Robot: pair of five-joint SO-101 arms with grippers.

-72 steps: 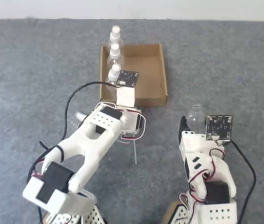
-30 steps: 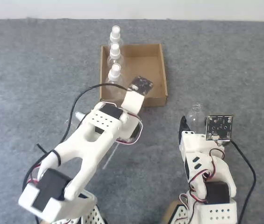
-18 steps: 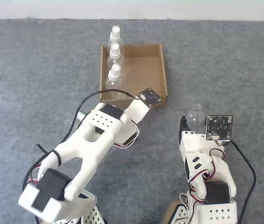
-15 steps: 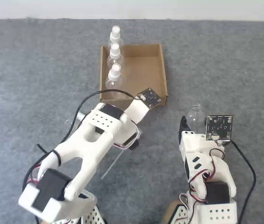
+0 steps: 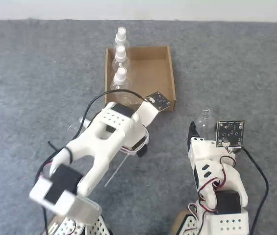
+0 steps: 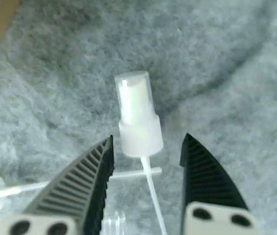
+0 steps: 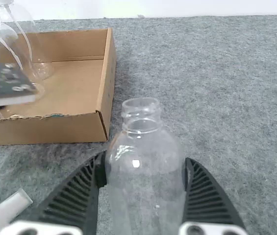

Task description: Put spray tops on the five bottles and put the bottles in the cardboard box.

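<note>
Left wrist view, left tool (image 6: 148, 138) spread either side of a spray top (image 6: 137, 115) lying on the grey counter (image 6: 226, 58), right tool (image 7: 144, 159) pinching an upright uncapped bottle (image 7: 140, 122) near the cardboard box (image 7: 106, 98), three capped bottles (image 5: 121, 81) standing along one wall inside it.

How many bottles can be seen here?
4. Back bottle, middle bottle and front bottle stand in the box, along its left wall; open bottle in right tool. Another may hide under left arm.
</note>
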